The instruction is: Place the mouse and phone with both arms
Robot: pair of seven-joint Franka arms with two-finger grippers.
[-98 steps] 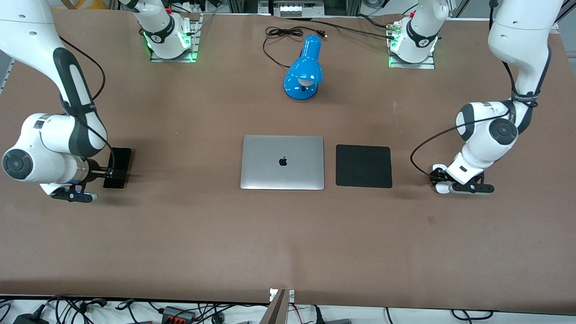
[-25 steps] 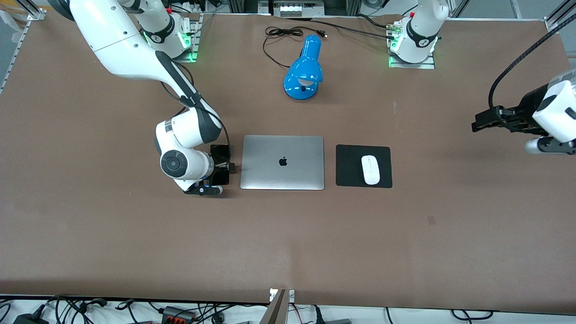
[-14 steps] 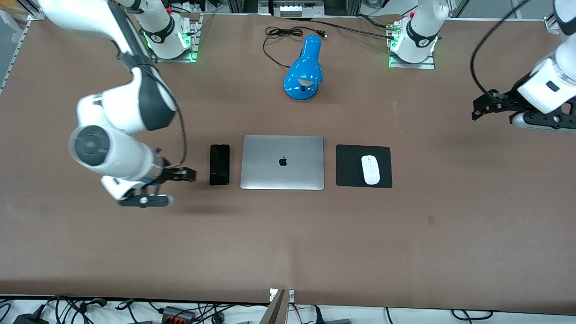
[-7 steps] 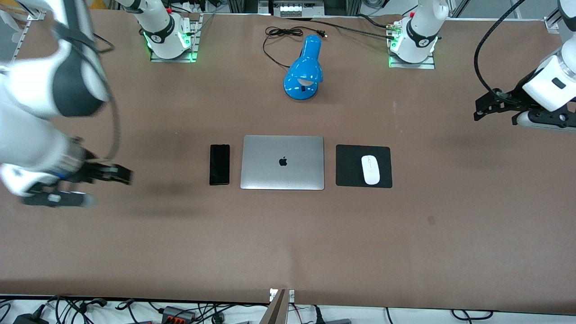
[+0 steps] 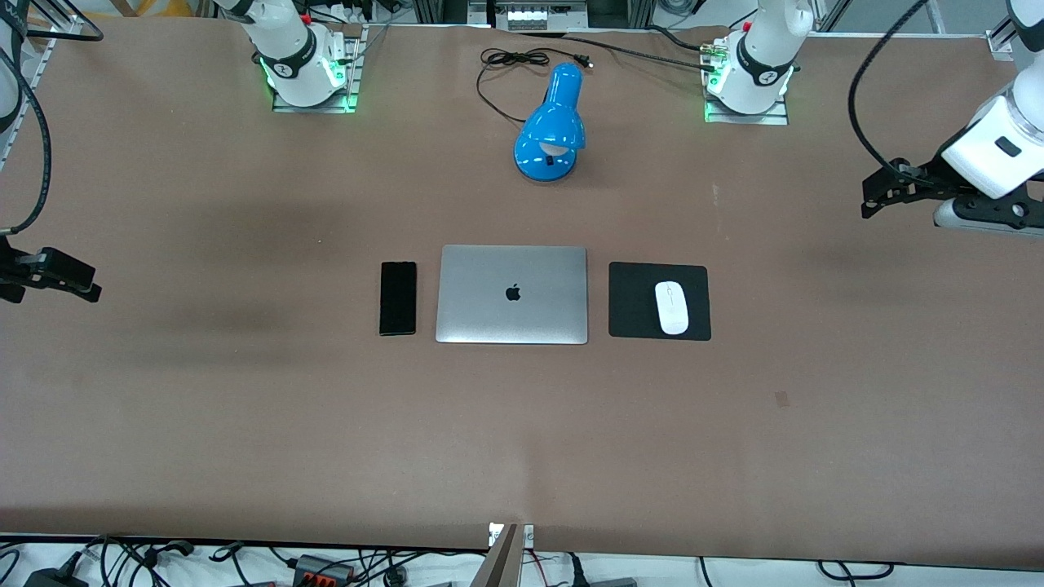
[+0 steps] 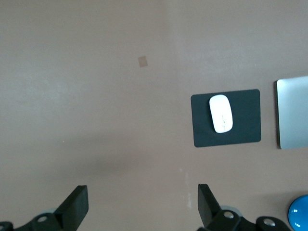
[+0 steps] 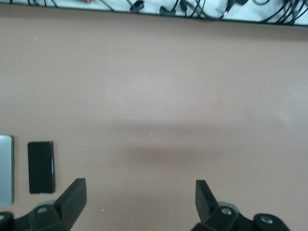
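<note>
White arms (image 5: 995, 139), black cables, black end effectors.

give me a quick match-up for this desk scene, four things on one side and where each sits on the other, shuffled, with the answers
Things:
1. mouse
2. phone
3. lamp
4. left gripper

Places:
A. beside the laptop, toward the right arm's end of the table
B. on the black mouse pad
C. up over bare table at the left arm's end, jaws open
D. farther from the front camera than the laptop, between the two arm bases

Pairs: 1-B, 2-A, 3-D, 4-C
</note>
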